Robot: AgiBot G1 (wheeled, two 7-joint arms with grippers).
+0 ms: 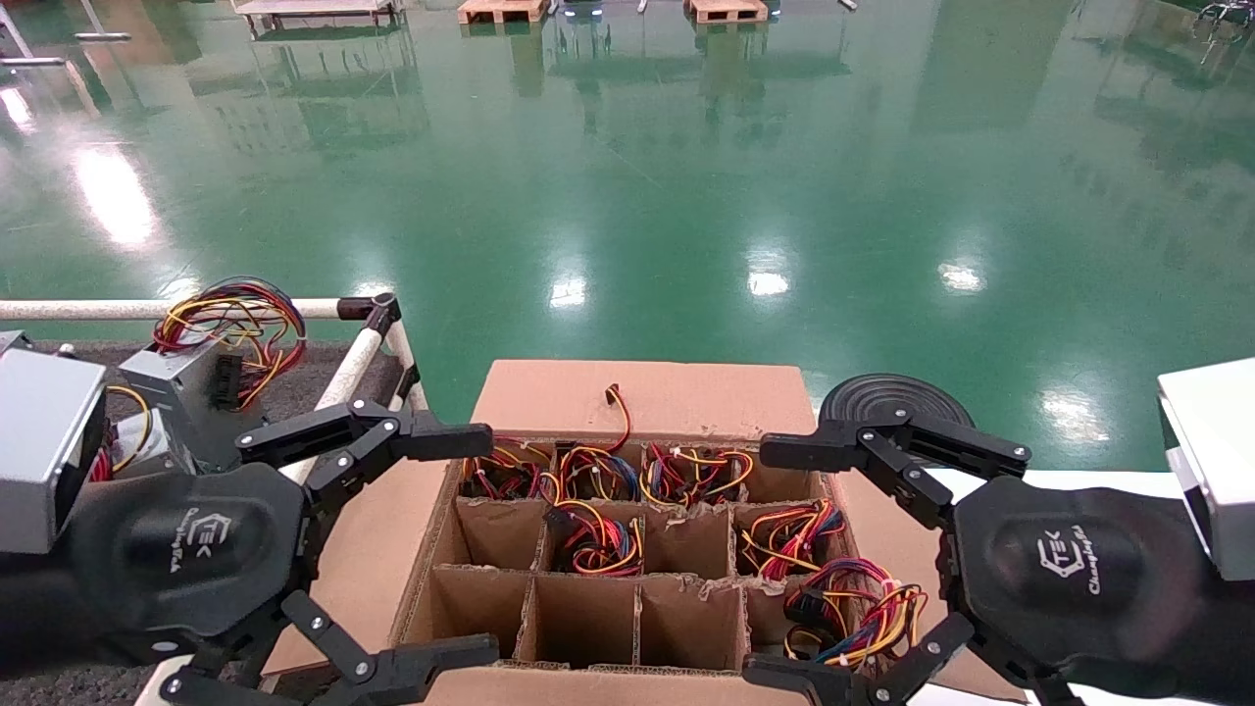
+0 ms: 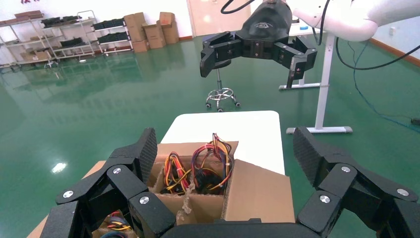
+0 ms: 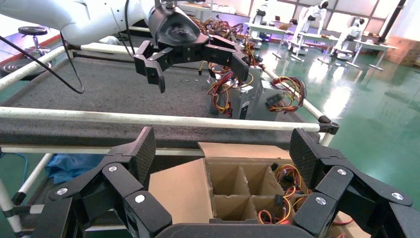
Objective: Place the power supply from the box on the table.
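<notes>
The box (image 1: pixel 647 397) stands open before me, its dividers forming square cells. Red, yellow and black wire bundles of power supplies (image 1: pixel 598 539) fill several far and right cells; their grey bodies are hidden down in the cells. The near-left cells (image 3: pixel 233 183) hold nothing. My left gripper (image 1: pixel 480 544) hovers open over the box's left flap, with nothing between its fingers. Over the box's right edge my right gripper (image 1: pixel 763 561) is open and holds nothing. The table (image 1: pixel 304 392), dark grey with white rails, lies to the left of the box.
Two grey power units with wire bundles (image 1: pixel 196 378) lie on the table near its corner, also visible in the right wrist view (image 3: pixel 242 99). A black round stool seat (image 1: pixel 887 397) stands behind the box's right corner. A white tabletop (image 2: pixel 223 129) lies beyond the box's right side.
</notes>
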